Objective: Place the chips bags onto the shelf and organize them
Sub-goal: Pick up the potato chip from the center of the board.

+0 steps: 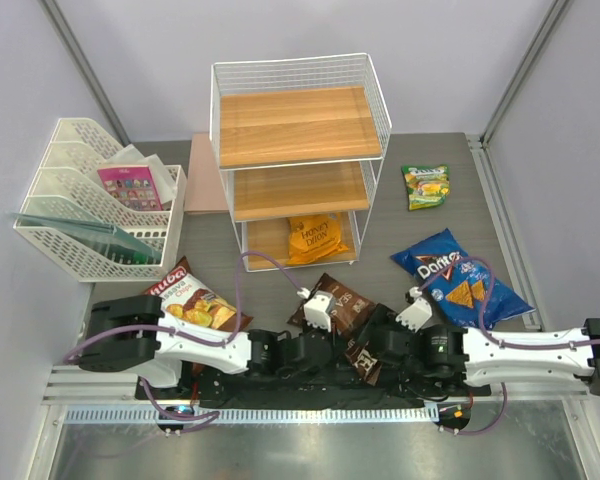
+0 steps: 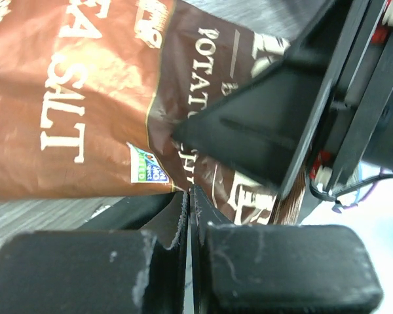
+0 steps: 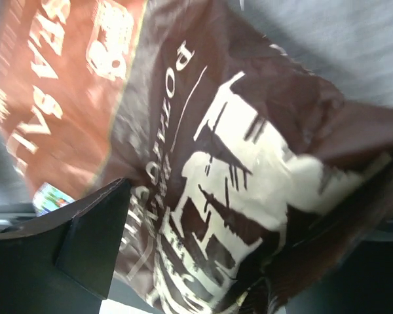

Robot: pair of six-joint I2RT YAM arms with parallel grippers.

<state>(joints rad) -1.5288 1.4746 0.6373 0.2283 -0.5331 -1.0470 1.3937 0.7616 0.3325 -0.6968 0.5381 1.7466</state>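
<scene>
Fingers of the left gripper [image 2: 190, 209] are pressed shut at the edge of the Sea Salt bag [image 1: 342, 303], lower centre in the top view; whether they nip foil I cannot tell. The right gripper [image 1: 385, 348] stands wide astride the bag, whose long axis runs up-frame toward the shelf [image 1: 300, 125]. The wrist views and the top view show that overlap.
</scene>
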